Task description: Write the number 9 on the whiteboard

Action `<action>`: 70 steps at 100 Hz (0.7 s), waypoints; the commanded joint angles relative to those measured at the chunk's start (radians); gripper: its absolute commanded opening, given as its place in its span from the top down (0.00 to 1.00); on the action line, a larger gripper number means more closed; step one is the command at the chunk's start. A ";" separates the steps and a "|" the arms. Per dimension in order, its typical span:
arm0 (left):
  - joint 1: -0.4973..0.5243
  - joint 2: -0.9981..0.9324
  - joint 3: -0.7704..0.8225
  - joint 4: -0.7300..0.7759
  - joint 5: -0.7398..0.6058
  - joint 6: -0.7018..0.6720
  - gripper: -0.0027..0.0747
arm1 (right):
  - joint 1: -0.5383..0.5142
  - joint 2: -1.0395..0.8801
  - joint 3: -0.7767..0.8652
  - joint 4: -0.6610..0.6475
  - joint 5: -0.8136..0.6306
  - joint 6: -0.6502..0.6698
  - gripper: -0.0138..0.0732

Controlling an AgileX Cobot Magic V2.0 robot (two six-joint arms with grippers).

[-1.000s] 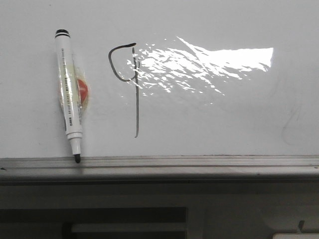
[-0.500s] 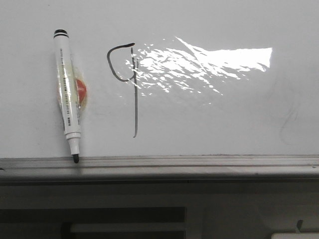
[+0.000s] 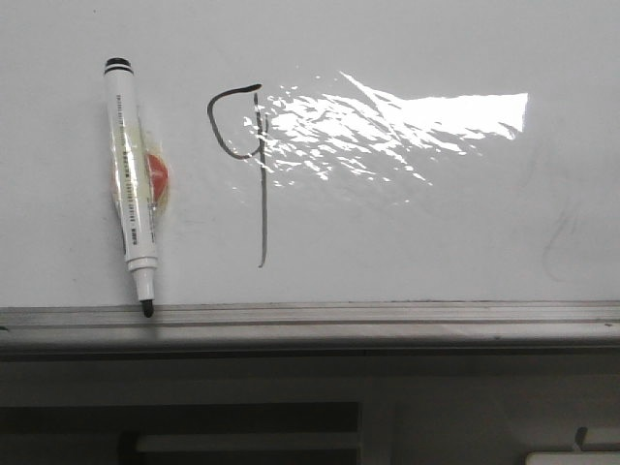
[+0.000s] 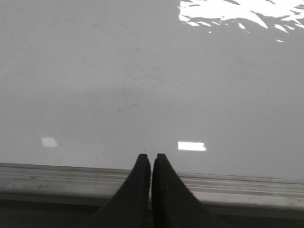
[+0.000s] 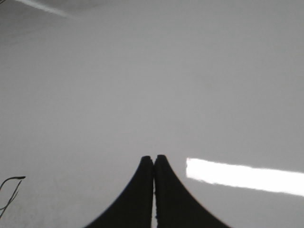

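The number 9 [image 3: 247, 160] already stands on the whiteboard [image 3: 436, 223], so your main risk is smearing it: it lies just off to the side of your right hand [image 5: 154, 164], and a sweep that way could drag through the wet line. The uncapped marker [image 3: 133, 184] could also be nudged and streak the board. Both hands, left hand [image 4: 151, 161] included, hover pinched closed, holding nothing.
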 commanded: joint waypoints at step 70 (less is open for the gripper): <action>0.000 -0.028 0.020 -0.001 -0.043 -0.003 0.99 | -0.079 -0.098 0.027 0.200 0.765 -0.059 0.91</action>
